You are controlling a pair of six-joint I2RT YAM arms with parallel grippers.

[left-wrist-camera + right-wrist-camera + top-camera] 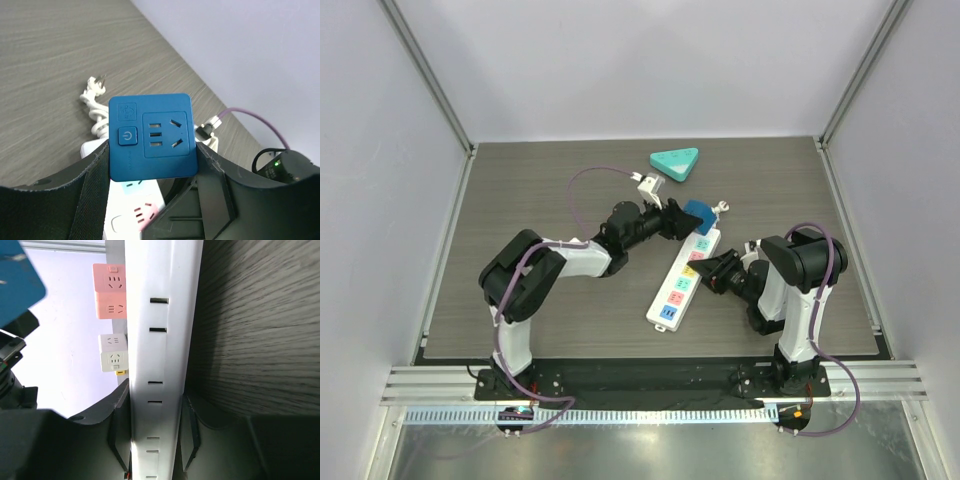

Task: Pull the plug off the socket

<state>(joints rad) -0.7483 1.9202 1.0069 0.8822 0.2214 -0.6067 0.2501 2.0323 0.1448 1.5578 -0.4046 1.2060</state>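
On the table (520, 200) left claw (152, 162) grips the plug (150, 135), right claw (155, 427) pins the socket (161, 340); pull straight off

Teal triangular power socket lying flat at the far middle of a grey wood-grain table (520, 200), pale walls (620, 60) on three sides, metal rail (640, 385) along the near edge, pink cube (110, 290) and white cube (114, 352) with outlet slots against a pale background.

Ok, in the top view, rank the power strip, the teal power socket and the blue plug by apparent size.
1. power strip
2. teal power socket
3. blue plug, partly hidden by the left gripper
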